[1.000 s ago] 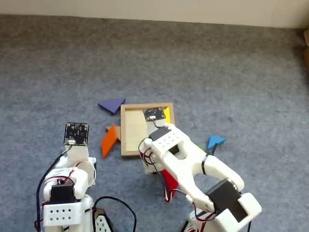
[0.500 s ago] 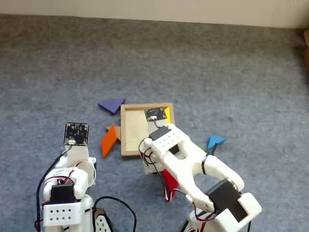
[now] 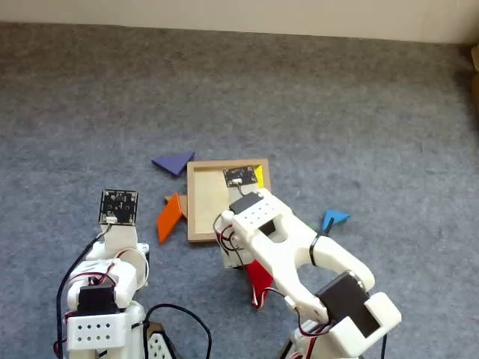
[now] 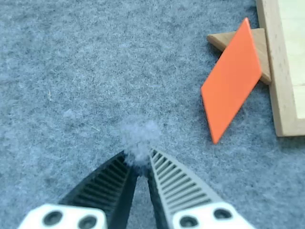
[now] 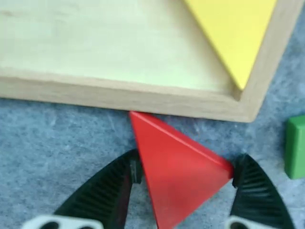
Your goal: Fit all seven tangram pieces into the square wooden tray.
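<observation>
The square wooden tray (image 3: 193,202) holds a yellow triangle (image 3: 259,176) in one corner (image 5: 231,28). My right gripper (image 5: 186,167) is at the tray's near rim (image 5: 119,93), its jaws pressed on both sides of a red triangle (image 5: 178,169) that lies on the carpet with its tip against the rim. In the high view a red edge (image 3: 260,280) shows under the right arm (image 3: 277,239). My left gripper (image 4: 140,160) is shut and empty over bare carpet, short of the orange parallelogram (image 4: 232,82), which overlaps a tan wooden piece (image 4: 259,45) beside the tray.
A purple triangle (image 3: 173,162) lies off the tray's far left corner. A blue triangle (image 3: 334,218) and a green piece (image 5: 296,145) lie on the carpet to the tray's right. The left arm (image 3: 112,262) stands at the front left. Grey carpet surrounds everything.
The right gripper has shifted slightly back from the tray, and the red triangle under it is in about the same place. The left arm has kept still.
</observation>
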### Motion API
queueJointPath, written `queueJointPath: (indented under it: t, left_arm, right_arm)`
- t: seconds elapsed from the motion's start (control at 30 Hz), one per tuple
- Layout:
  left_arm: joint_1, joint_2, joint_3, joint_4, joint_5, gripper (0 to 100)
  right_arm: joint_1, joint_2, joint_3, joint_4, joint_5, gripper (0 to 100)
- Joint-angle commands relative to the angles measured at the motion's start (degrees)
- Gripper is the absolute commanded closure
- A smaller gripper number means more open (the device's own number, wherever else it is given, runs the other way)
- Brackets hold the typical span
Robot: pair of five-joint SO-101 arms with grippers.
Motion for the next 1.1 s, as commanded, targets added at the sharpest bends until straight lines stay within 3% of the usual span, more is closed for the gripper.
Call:
queueJointPath:
  t: [0.0,0.2,0.37,0.8,1.07]
  left_arm:
    - [0.3,-0.6,1.5,0.2,0.2,100]
    - [0.3,-0.6,1.5,0.2,0.2,100]
    - [0.3,-0.6,1.5,0.2,0.2,100]
    - [0.3,-0.6,1.5,0.2,0.2,100]
    - [0.3,-0.6,1.5,0.2,0.2,100]
  right_arm:
    - [1.4,-1.9,0.6,1.1,-0.2,72.7]
    - [1.4,-9.6,2.6,-0.5,1.8,73.0]
    - [1.5,-13.1,4.1,-0.6,2.7,79.2]
    - [1.8,-19.5,4.4,0.0,5.3,78.5]
    - [1.4,-24.8,4.5,3.2,-11.7,74.5]
